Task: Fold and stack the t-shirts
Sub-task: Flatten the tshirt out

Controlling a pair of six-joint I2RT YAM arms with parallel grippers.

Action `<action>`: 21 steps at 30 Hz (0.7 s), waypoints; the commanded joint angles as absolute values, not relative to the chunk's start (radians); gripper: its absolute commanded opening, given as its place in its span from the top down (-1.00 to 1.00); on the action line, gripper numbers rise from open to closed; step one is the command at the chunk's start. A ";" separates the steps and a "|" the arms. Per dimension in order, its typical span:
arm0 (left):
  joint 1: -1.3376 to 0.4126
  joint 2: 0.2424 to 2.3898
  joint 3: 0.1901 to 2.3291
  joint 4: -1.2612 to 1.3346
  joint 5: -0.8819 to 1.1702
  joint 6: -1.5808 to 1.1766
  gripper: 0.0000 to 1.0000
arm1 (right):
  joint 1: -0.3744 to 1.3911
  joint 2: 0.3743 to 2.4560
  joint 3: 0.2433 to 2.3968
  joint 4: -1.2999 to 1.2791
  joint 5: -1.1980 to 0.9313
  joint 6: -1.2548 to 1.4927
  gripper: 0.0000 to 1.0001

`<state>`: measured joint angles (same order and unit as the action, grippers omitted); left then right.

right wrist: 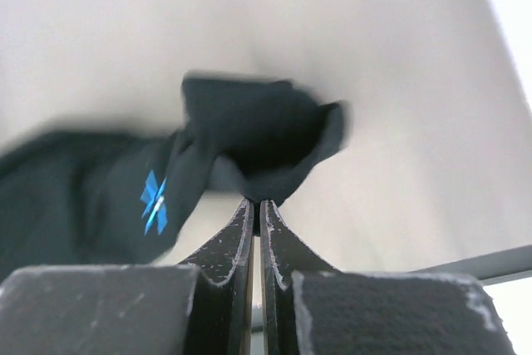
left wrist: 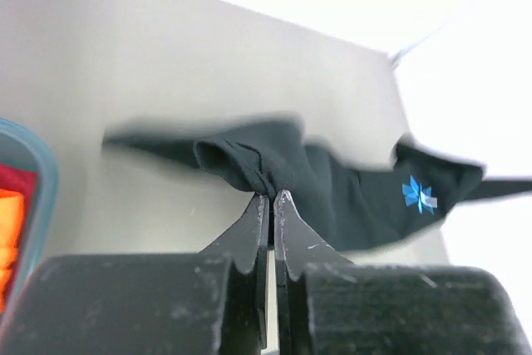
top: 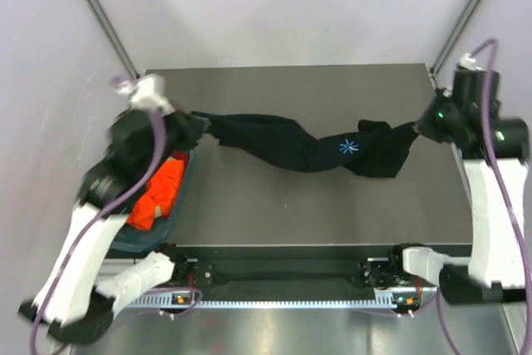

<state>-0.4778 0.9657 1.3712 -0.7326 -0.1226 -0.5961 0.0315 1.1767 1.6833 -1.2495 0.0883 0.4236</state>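
1. The left arm (top: 87, 239) covers much of the teal basket (top: 181, 205). The orange t-shirt (top: 156, 193) inside shows only in part, bunched, and its shape is hard to read.
2. The black t-shirt (top: 303, 147) is twisted into a ropy band, so its sleeves, collar and hem cannot be told apart. Both wrist views show it blurred.
3. The left gripper (left wrist: 272, 199) has its fingers pressed together on a fold at the shirt's left end.
4. The right gripper (right wrist: 256, 202) pinches the shirt's right end, its fingers almost meeting.
5. The black t-shirt stretches left to right between the two grippers over the far half of the table (top: 316, 218). It sags in the middle, and whether the sag touches the surface cannot be told.
6. Its starburst mark (top: 348, 146) faces up, right of centre.
7. The basket sits at the table's left edge, towards the near side. The right gripper is close to the far right corner. Open tabletop lies between the shirt and the near edge.
8. Count:
   - three t-shirts, one black, one orange and one red
   - one basket
   - two grippers, both gripping the black shirt
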 commanded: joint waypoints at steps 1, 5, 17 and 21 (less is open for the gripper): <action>-0.476 0.856 1.368 -0.856 -0.231 -0.667 1.00 | 0.034 0.999 1.749 -1.284 0.262 0.488 1.00; -0.477 0.894 1.439 -0.926 -0.274 -0.661 1.00 | 0.032 0.977 1.863 -1.299 0.441 0.503 1.00; -0.476 1.403 1.551 -0.930 -0.239 -0.580 1.00 | 0.032 1.244 1.711 -1.188 0.144 0.457 1.00; -0.474 1.586 1.584 -0.900 -0.276 -0.555 1.00 | 0.026 1.267 1.614 -1.109 0.115 0.450 1.00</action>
